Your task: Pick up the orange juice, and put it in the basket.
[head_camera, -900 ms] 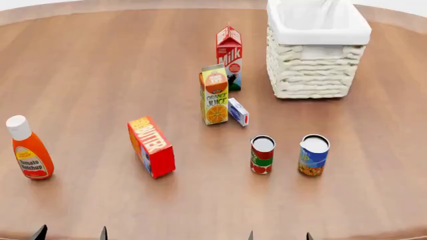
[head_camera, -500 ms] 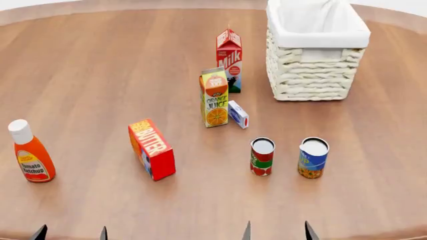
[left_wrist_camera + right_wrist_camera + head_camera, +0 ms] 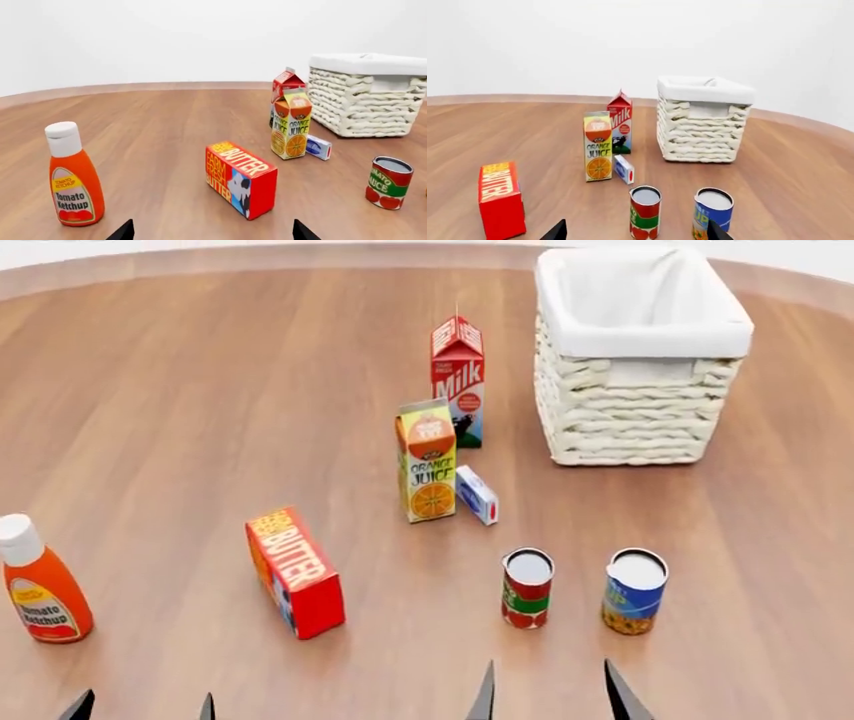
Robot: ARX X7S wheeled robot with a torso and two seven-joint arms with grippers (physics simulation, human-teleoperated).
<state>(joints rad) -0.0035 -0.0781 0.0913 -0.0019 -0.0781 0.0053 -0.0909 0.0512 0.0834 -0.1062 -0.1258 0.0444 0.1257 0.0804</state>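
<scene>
The orange juice is a yellow-and-orange carton standing upright mid-table, just in front of the red milk carton; it also shows in both wrist views. The white wicker basket with its cloth lining stands at the back right. My right gripper is open at the near edge, well short of the juice, with nothing between its dark fingertips. My left gripper is open too, low at the near left, and empty.
A red butter box lies left of centre, a ketchup bottle at far left. A red-green can and a blue can stand just ahead of the right gripper. A small blue-white box lies against the juice.
The head view has shifted so everything on the table sits lower in the picture. The right gripper's fingertips have risen further into view at the near edge. The left gripper's tips look unchanged.
</scene>
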